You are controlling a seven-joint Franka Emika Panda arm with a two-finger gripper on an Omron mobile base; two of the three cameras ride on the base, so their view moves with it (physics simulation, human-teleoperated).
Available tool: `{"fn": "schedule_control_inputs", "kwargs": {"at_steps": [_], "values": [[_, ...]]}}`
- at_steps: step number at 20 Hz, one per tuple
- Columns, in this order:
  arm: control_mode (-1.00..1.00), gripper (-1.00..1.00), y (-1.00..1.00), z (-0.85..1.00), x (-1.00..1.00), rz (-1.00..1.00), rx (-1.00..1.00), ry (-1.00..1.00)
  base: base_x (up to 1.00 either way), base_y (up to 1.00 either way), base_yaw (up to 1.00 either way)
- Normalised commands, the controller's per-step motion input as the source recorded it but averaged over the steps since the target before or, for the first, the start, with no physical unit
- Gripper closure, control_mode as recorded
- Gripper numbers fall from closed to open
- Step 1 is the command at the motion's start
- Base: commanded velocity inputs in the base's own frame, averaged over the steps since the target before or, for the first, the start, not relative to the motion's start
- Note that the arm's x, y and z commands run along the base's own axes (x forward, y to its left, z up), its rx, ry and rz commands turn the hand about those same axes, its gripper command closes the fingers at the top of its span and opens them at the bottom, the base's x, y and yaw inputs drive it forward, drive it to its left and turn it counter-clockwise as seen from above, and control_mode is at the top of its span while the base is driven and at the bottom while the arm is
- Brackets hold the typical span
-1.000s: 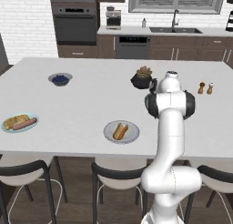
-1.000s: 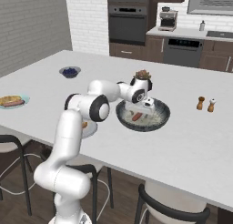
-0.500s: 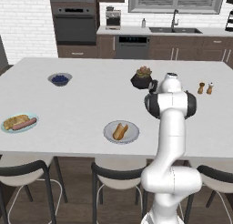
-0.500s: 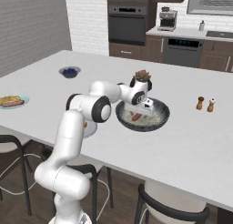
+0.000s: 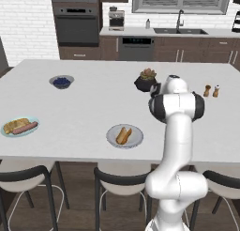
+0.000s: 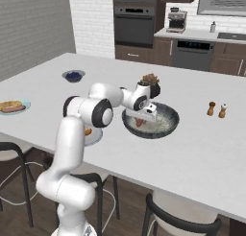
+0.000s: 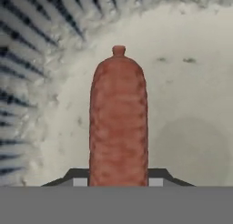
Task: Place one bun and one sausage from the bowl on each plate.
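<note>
In the hand view a reddish sausage (image 7: 118, 123) lies lengthwise on the pale floor of the bowl (image 7: 186, 104), and my gripper (image 7: 118, 180) is shut on its near end, a dark fingertip (image 7: 75, 177) pressed to each side. From the right base view the gripper (image 6: 144, 118) reaches down into the wide dark bowl (image 6: 163, 128), over the sausage (image 6: 140, 121). The teal plate (image 5: 6, 133) at the left holds a bun (image 5: 15, 124) and a sausage (image 5: 26, 127). The grey plate (image 5: 135, 140) near the front edge carries one bun (image 5: 123, 134).
A small bowl of blue berries (image 5: 61, 81) sits at the far left of the counter. A black plant pot (image 6: 150, 84) stands just behind the bowl. Two shakers (image 6: 216, 109) stand to the right. Stools line the front edge.
The jaws have closed from wide open onto the sausage in the bowl. The arm has hardly moved.
</note>
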Motion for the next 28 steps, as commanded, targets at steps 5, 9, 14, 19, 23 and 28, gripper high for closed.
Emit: {"fn": "schedule_control_inputs", "kwargs": {"at_steps": [5, 9, 14, 19, 23, 28], "values": [[-1.00, 1.00, 0.00, 0.96, -0.41, -0.05, 0.00, -0.05, 0.00, 0.00, 0.00], [-1.00, 1.00, 0.01, 0.72, -0.83, -0.09, 0.00, -0.05, 0.00, 0.00, 0.00], [-1.00, 1.00, 0.38, 0.19, -0.86, -0.15, 0.00, 0.00, 0.00, 0.00, 0.00], [-1.00, 1.00, 0.80, 0.01, -0.63, -0.13, 0.00, 0.00, 0.00, 0.00, 0.00], [-1.00, 1.00, 0.87, 0.00, -0.44, -0.09, 0.00, 0.00, 0.00, 0.00, 0.00], [-1.00, 1.00, 0.80, -0.01, -0.35, -0.06, 0.00, 0.06, 0.00, 0.00, 0.00]]}}
